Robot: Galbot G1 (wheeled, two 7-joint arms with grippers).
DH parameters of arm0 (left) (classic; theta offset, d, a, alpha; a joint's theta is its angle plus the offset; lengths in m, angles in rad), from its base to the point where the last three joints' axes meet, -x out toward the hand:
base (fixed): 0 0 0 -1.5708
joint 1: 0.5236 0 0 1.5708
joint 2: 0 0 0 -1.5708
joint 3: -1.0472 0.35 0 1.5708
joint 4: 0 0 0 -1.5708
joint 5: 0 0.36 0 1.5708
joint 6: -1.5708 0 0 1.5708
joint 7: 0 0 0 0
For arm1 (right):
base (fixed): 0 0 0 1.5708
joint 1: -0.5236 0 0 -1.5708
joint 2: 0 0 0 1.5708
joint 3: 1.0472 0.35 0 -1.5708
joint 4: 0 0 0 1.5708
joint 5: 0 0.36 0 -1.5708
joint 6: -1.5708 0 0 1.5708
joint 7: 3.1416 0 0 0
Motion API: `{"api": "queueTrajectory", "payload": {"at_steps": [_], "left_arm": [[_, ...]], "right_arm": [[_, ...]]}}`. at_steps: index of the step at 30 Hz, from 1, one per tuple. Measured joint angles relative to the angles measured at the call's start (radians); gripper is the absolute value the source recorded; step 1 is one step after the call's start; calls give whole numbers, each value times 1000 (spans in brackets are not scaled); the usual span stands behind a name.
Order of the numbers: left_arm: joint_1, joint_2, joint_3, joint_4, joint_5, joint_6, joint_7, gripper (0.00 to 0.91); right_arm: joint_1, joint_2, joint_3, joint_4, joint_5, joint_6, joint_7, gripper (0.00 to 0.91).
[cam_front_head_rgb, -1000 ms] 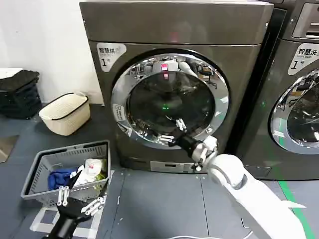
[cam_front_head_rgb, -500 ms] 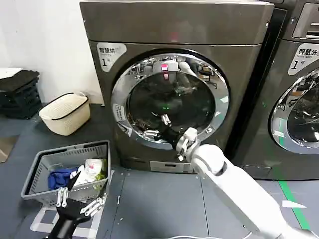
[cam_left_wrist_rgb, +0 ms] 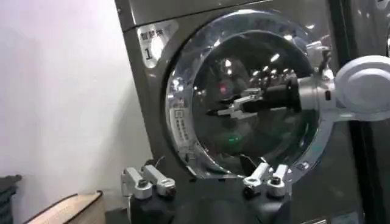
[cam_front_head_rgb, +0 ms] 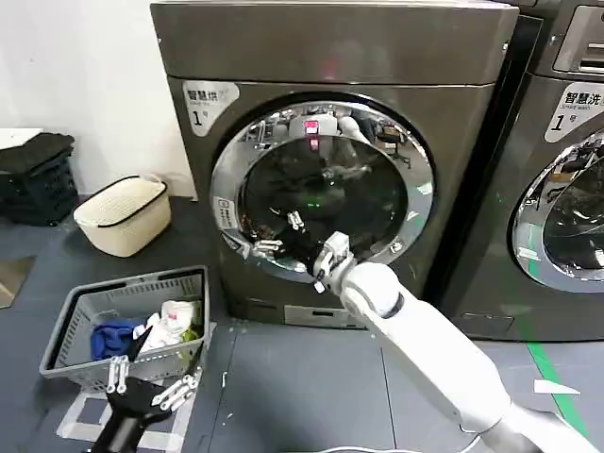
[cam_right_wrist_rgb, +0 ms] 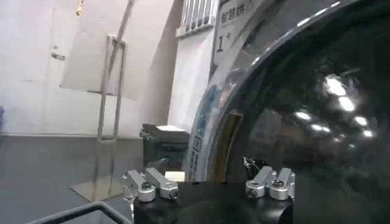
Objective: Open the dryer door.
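Dark laundry-room floor, white wall behind, grey basket (cam_front_head_rgb: pixel 123 321) of clothes at lower left. Dryer door (cam_front_head_rgb: pixel 322 192) on the machine front, apparently shut flush in its frame. Right gripper (cam_front_head_rgb: pixel 276 236) reaching across the glass toward the chrome ring's left edge, fingers spread, gripping nothing. Left gripper (cam_front_head_rgb: pixel 151 382) low beside the basket, open, idle. Grasp and pull both remaining.

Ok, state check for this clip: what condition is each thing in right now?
dryer door: shut, flush against the machine front.
right gripper: open, at the lower left of the door's chrome ring.
left gripper: open, parked low by the grey basket.
grey basket: holds clothes, on the floor.
cream basket: upright by the wall.
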Motion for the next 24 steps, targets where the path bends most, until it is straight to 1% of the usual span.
{"api": "queueTrajectory", "payload": {"at_steps": [10, 19, 24], "left_arm": [[0, 1, -3, -1, -2, -1, 0, 907], [1, -2, -4, -2, -3, -3, 0, 907], [3, -3, -5, -1, -3, -7, 0, 907]], "right_arm": [[39, 71, -16, -84, -17, 5, -5, 907], [65, 116, -17, -158, -28, 19, -19, 907], [83, 139, -17, -205, -47, 27, -30, 907]]}}
